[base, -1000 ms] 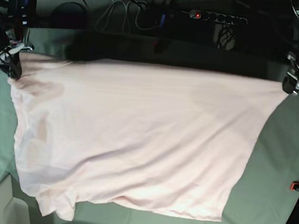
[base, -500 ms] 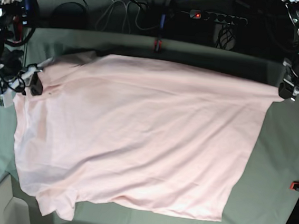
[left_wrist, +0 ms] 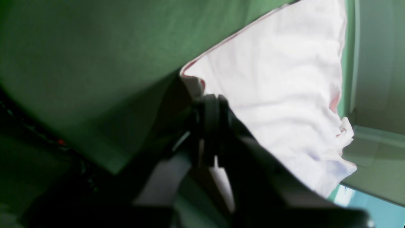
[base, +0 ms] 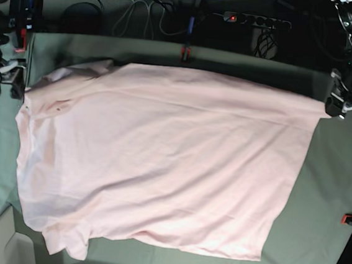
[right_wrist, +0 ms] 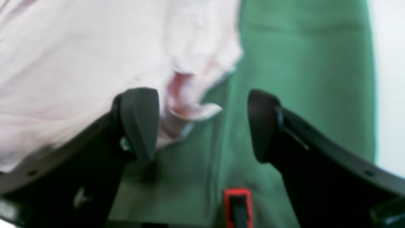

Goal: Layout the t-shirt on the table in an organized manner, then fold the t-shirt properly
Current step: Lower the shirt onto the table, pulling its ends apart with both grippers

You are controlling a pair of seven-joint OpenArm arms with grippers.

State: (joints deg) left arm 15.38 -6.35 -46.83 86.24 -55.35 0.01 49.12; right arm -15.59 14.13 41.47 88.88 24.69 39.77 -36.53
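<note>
Well, the t-shirt (base: 160, 162) lies spread wide over the table (base: 318, 214), plain pink side up, covering most of the green-grey cloth. Nearly flat, it has soft creases running across it, and its far edge sits just short of the table's far edge, where a small red clamp (base: 185, 50) stands. One sleeve (base: 65, 243) pokes out at the shirt's near corner on the base view's left side, and another bunches slightly at the far corner on that same side.

At the shirt's far corner on the base view's right, the left gripper (base: 335, 109) has its 2 jaws pressed together on the cloth, pinching the very tip of the hem. The left wrist view confirms it: the dark fingers (left_wrist: 211, 117) meet right at the corner of the pink fabric (left_wrist: 278, 95), which fans away from them across the table.

At the opposite far corner, the right gripper (right_wrist: 202, 123) stands with its jaws spread wide and nothing between them but a curl of shirt edge and bare table cloth. Its left pad (right_wrist: 139, 122) lies just over the shirt's rumpled border; the other pad hangs above open green cloth. In the base view that gripper (base: 9, 81) sits just beside the shirt's corner, not touching it so far as I can tell. Another red clamp (right_wrist: 237, 202) shows below its jaws.
</note>
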